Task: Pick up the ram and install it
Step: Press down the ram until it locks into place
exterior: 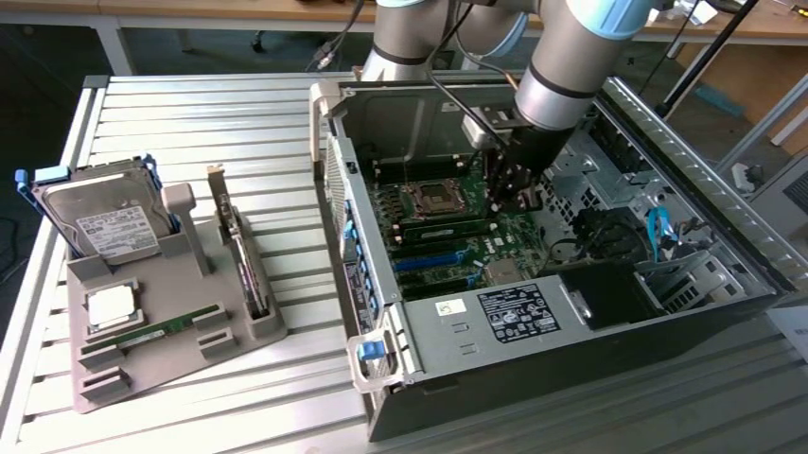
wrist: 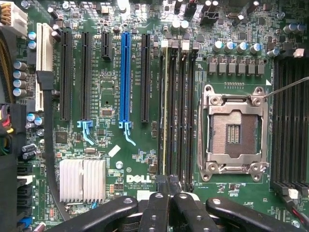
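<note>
- Exterior view: the arm reaches down into the open computer case (exterior: 555, 312), which lies on its side on the slatted table (exterior: 189, 113). The gripper (exterior: 512, 194) hangs low over the motherboard (exterior: 486, 248), just beside the empty processor socket (exterior: 436, 197) on the side toward this view's right.
- Exterior view: a ram (exterior: 445, 227) stick lies seated in a slot just below the socket, close to the gripper's tip. It seems to be in the board already, though whether its latches have caught is too small to tell.
- Exterior view: on the grey parts holder (exterior: 177, 322) at this view's left stand a hard drive (exterior: 108, 227) and an upright card with a metal bracket (exterior: 240, 255). A square silver chip (exterior: 112, 307) and a second green memory stick (exterior: 158, 331) rest there too, untouched.
- Wrist view: the camera looks straight down on the board. The gripper (wrist: 166, 186) has its fingers (wrist: 155, 212) pressed together, with nothing between them. Their tips sit right at the end of the row of memory slots.
- Wrist view: the ram (wrist: 165, 111) shows edge-on as a thin pale line in one of the black slots beside the open socket (wrist: 235, 131); the neighbouring slots are empty.
- Progress, as a judgement: picking up and carrying are done, and the stick is in its slot. The closed fingers at the slot's end suggest pressing home or checking. Full seating cannot be confirmed here.
</note>
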Available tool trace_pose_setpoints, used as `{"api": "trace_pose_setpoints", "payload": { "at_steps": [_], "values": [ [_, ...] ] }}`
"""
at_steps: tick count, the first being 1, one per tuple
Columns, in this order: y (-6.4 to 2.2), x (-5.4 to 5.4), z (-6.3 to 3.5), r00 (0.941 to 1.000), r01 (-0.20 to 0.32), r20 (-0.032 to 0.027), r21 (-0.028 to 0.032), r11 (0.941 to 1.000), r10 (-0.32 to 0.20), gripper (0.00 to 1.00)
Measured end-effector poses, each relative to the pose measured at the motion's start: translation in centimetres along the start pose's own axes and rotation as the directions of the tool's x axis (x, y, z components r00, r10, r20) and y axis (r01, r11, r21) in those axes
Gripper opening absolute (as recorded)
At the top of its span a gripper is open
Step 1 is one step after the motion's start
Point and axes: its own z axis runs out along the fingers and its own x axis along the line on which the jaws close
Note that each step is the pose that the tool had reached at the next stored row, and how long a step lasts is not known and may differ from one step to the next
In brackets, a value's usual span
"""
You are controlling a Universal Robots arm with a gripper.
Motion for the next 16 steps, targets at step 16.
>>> {"api": "trace_pose_setpoints", "payload": {
  "at_steps": [16],
  "values": [
    [-0.32,0.04,0.99,1.0,0.0,-0.0003,-0.0002,1.0,0.0,0.11]
  ]
}}
